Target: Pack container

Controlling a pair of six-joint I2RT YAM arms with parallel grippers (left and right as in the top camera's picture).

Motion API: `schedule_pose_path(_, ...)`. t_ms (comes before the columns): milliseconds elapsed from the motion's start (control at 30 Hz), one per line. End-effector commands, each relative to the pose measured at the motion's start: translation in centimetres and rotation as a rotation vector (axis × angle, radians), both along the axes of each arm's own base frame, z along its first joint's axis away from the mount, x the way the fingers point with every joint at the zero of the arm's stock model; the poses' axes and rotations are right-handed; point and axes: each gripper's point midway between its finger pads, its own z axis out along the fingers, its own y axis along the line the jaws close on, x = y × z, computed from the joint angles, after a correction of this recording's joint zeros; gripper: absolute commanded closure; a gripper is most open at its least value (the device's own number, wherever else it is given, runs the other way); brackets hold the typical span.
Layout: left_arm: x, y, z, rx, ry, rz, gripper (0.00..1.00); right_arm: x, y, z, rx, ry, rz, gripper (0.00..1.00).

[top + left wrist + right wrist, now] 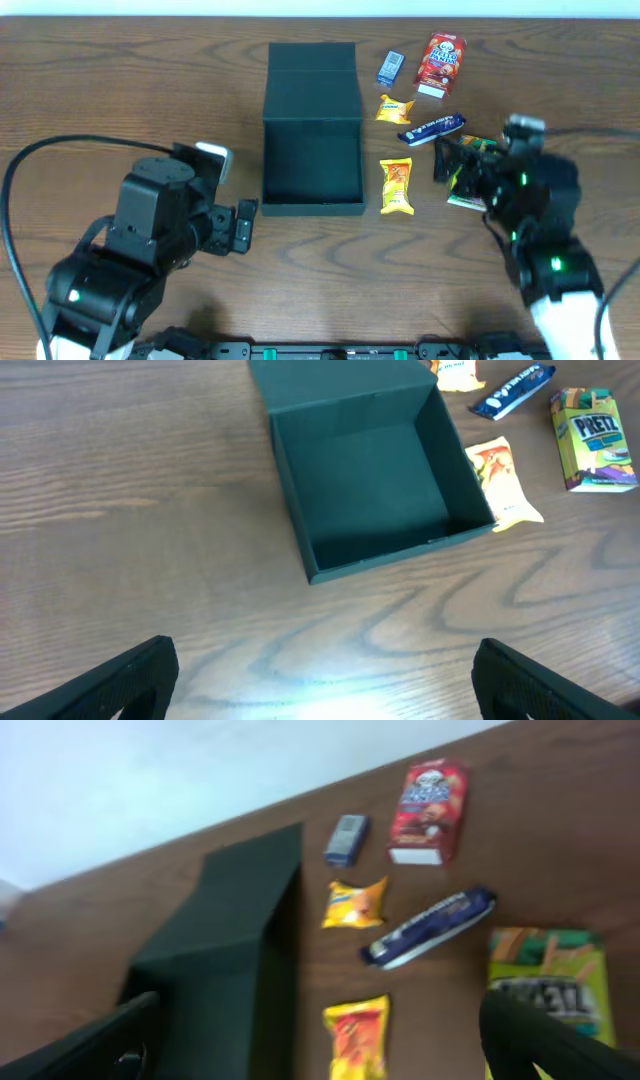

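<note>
Left hand [233, 226] open, container [312, 160] just ahead, apart

Counted: 1 black container [312, 130]; 1 red box [440, 62]; 1 green box [594, 438]; 1 large yellow packet [396, 186]; 1 small yellow packet [393, 108]; 1 blue bar [432, 128]; 1 small blue packet [390, 68]. 6 snacks, ahead of the right jaws.

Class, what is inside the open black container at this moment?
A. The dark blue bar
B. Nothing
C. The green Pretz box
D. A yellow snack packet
B: in the left wrist view the container has a bare floor; the yellow packet, Pretz box and blue bar lie outside it on the table.
</note>
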Motion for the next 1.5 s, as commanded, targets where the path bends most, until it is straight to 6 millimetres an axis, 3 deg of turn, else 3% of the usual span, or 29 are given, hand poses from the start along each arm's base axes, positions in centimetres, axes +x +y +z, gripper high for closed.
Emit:
schedule_pose_path(0,-0.5,0.8,0.9,0.014,-0.041,0.019,0.05,3.0,-1.2,0.4,-0.102,0.035,-0.013,0.01)
schedule_pose_path(267,-1.7,2.7,1.8,0.048,-0.102,0.071,0.05,9.4,-2.2,0.1,-0.174,0.148,-0.074,0.01)
schedule_pose_path(600,-1.8,3.4,0.9,0.080,-0.081,0.105,0.05,16.5,-2.4,-0.9,-0.194,0.171,-0.103,0.01)
schedule_pose_path(800,-1.8,3.5,0.6,0.087,-0.070,0.105,0.05,20.8,-3.1,-3.1,-0.193,0.202,-0.169,0.01)
schedule_pose_path(1033,-1.8,3.5,0.6,0.088,-0.069,0.105,0.05,23.8,-3.5,-5.9,-0.171,0.237,-0.230,0.01)
schedule_pose_path(1233,-1.8,3.5,0.6,0.088,-0.069,0.105,0.05,24.6,-4.2,-8.5,-0.174,0.293,-0.247,0.01)
schedule_pose_path(1467,-1.8,3.5,0.6,0.088,-0.069,0.105,0.05,18.6,-7.1,-12.8,-0.180,0.595,-0.348,0.08)
